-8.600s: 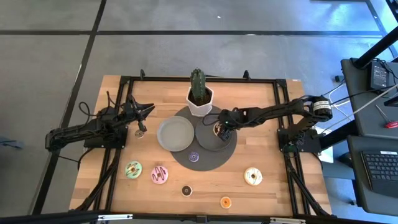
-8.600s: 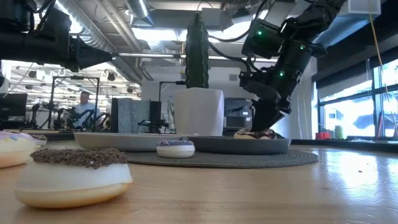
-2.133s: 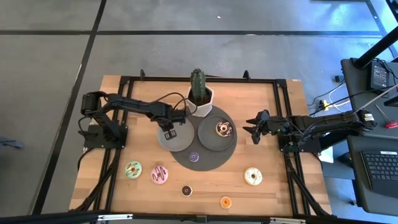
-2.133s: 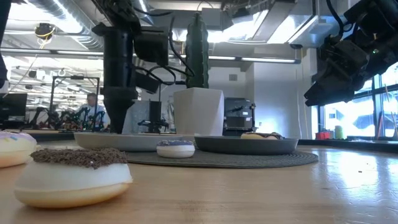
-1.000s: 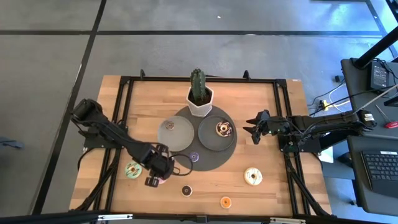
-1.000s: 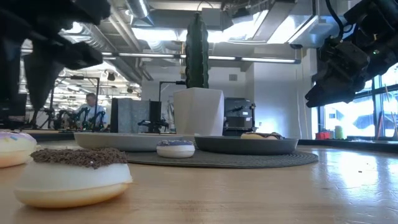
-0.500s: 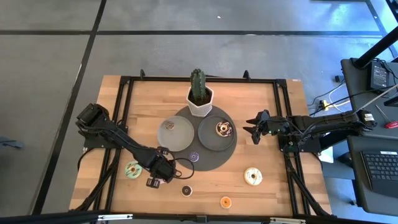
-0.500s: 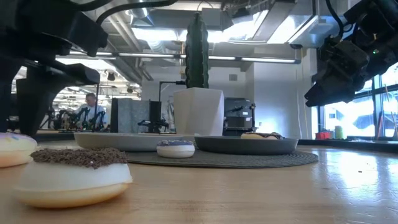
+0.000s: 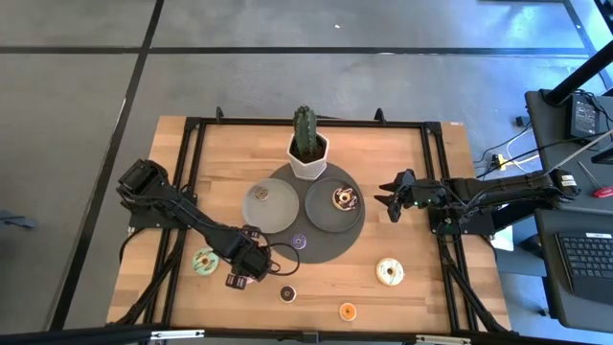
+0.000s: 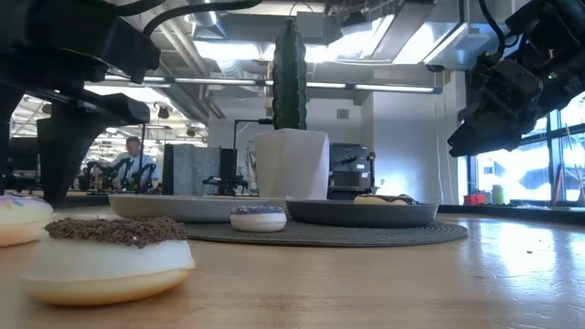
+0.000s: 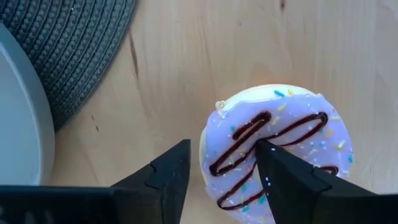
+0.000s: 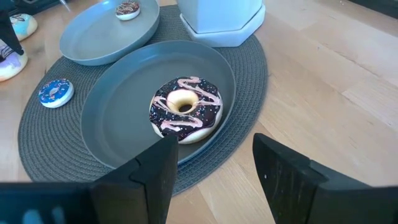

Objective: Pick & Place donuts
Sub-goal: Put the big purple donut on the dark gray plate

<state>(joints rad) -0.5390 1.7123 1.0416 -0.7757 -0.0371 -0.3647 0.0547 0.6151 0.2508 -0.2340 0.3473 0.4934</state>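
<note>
A: Where is the left pincer (image 11: pixel 217 180)?
B: Low over the pink donut (image 11: pixel 277 146) near the bench's front left, fingers spread. One finger (image 11: pixel 168 174) stands on bare wood beside the donut, the other (image 11: pixel 286 180) lies over its frosting. Whether either touches it, I cannot tell.

A: And the right pincer (image 9: pixel 388 200)?
B: Waiting at the right side of the bench (image 9: pixel 402 153), raised, fingers spread, pointing toward the plates.

A: Now the things, big to small.
B: A round woven mat (image 9: pixel 326 251) at mid-bench carries two grey plates. Behind it stands a white pot (image 9: pixel 308 158) with a cactus (image 9: pixel 305 125). The right plate (image 12: pixel 124 118) holds a chocolate-frosted donut (image 12: pixel 185 111) with pink drizzle. The left plate (image 12: pixel 93 34) holds a tiny dark donut (image 12: pixel 127 9).

A: The rest?
B: A green donut (image 9: pixel 204 261) lies just left of the left pincer. A cream-frosted donut (image 9: pixel 389 272) sits front right. A tiny purple donut (image 9: pixel 298 241) rests on the mat, with a tiny dark one (image 9: pixel 286 293) and a tiny orange one (image 9: pixel 347 311) near the front edge.
</note>
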